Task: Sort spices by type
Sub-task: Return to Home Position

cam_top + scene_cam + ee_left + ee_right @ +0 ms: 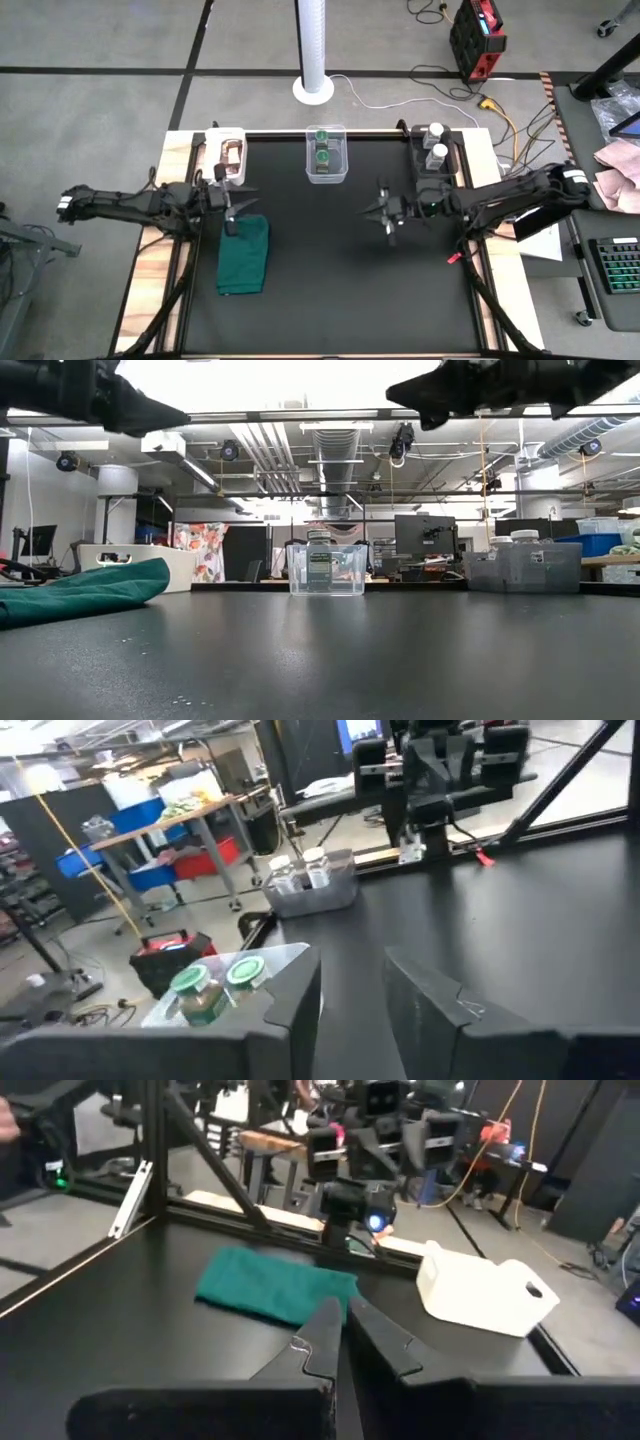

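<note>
All six spices sit in containers along the table's far edge. Two orange-brown packets [232,158] lie in a white tub [213,140] at the left. Two green-lidded jars [323,147] [215,983] stand in a clear box [342,168] in the middle. Two white-lidded jars [436,143] [303,870] stand in a box at the right. My left gripper [230,207] [355,1010] hovers open above the far end of the dark green cloth [243,256]. My right gripper [385,212] [340,1342] hovers shut over bare mat, right of centre, empty.
The dark green cloth [85,590] [270,1285] lies folded on the left part of the black mat [340,290]. The white tub [485,1295] stands beyond it. The mat's middle and near parts are bare. Both arms hang above the table in the low view.
</note>
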